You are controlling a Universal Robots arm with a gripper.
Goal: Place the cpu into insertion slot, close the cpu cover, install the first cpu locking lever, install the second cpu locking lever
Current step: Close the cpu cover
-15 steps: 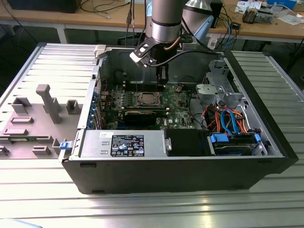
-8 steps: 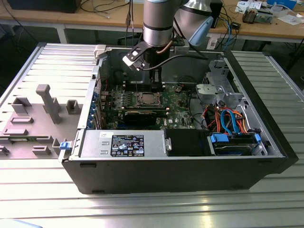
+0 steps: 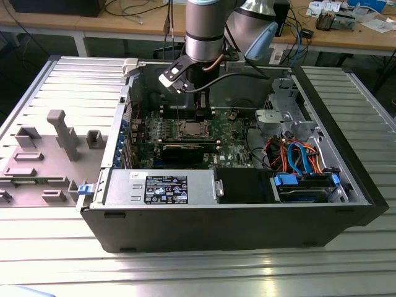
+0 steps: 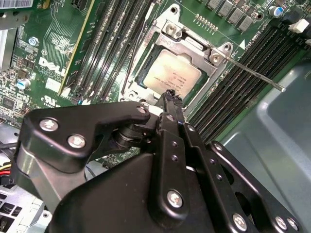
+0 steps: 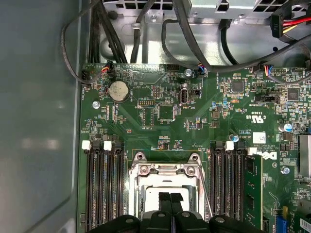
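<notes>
The pincer [image 4: 170, 95] has its two black fingers pressed together with nothing between them. In the second wrist view its narrow tip hangs right at the edge of the cpu [image 4: 167, 77]; whether it touches cannot be told. The cpu lies flat in the insertion slot [image 3: 192, 129], its silver-grey top showing through the window of the cpu cover [image 4: 192, 46], which lies down around it. That same view shows a thin metal lever [image 4: 255, 74] reaching out from the cover's corner over the black memory slots [image 4: 112, 43]. In the first wrist view the fingertips [image 5: 164, 198] stand side by side in front of the socket's middle and hide part of the chip. Beyond them are the cover's screwed frame [image 5: 165, 170] and, farther up the green board, a round coin battery [image 5: 118, 91]. The exterior view gives the wider setting: the arm comes straight down into the open computer case [image 3: 235, 229], the pincer [image 3: 201, 113] just above the slot. Orange and blue cables [image 3: 297, 154] lie toward the exterior view's right, and the case rests on a ribbed metal table [image 3: 185, 272].
</notes>
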